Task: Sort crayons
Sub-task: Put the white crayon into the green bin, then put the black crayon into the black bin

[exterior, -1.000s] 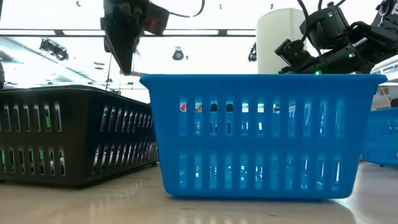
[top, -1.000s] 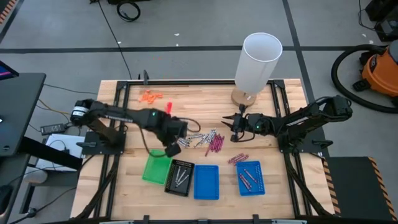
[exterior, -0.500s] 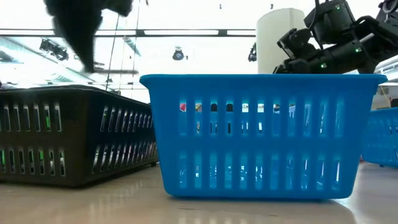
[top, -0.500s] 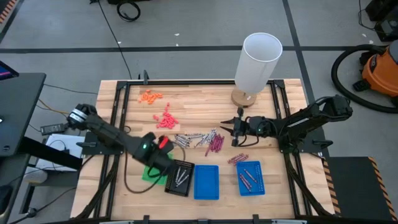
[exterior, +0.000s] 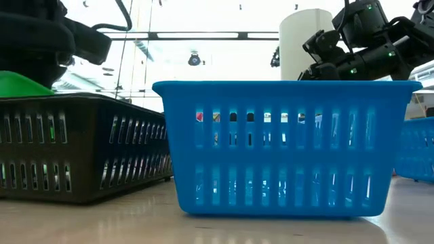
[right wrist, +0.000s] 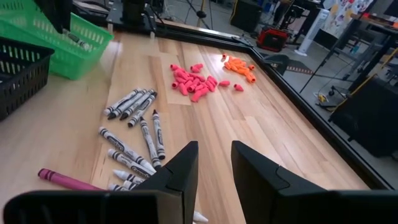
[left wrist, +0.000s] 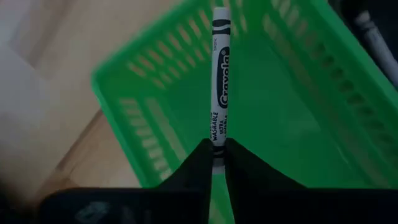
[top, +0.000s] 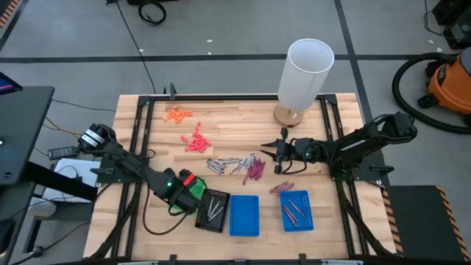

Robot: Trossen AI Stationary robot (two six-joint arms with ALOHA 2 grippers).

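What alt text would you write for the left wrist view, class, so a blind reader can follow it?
The left gripper pinches the end of a white crayon over the green tray, on the wooden table.

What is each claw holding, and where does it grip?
Left gripper pinches a white crayon by one end, over the green tray. Right gripper holds nothing.
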